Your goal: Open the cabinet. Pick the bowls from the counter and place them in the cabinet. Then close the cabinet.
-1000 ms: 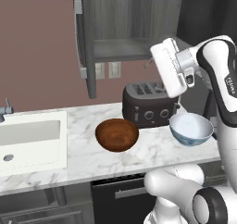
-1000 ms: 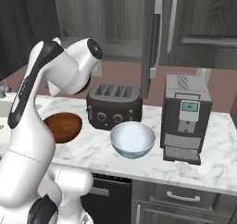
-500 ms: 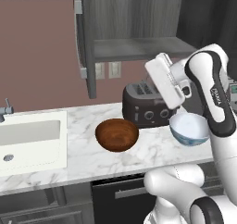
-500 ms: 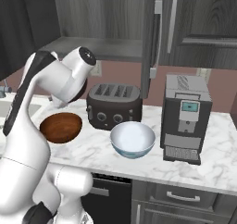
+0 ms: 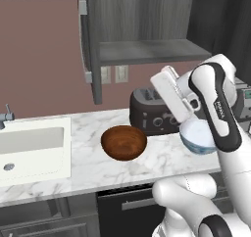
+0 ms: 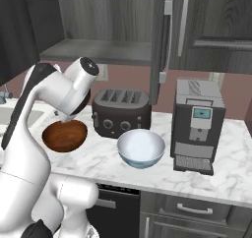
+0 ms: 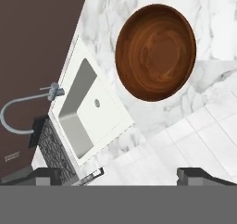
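White marble with grey veining makes up the table (image 5: 83, 128), which runs under a dark grey wall cabinet (image 6: 206, 25) whose door stands open, showing a bare grey inner shelf (image 5: 147, 51). On the table sits the reddish-brown wooden bowl (image 5: 124, 142), upright, left of the middle. To its right, well apart from it, rests the white bowl with the pale blue outside (image 6: 141, 148), also upright, near the table's front edge. Behind and between the two bowls stands a dark toaster (image 6: 121, 112). A grey coffee machine (image 6: 196, 125) stands just right of the white bowl. At the far left a white sink (image 5: 30, 148) is set into the table, with a silver faucet (image 7: 28, 102) behind it. The end effector (image 7: 118, 174) hangs above the table near the wooden bowl, its two dark fingertips (image 7: 199, 174) spread wide with nothing between them, touching neither bowl.
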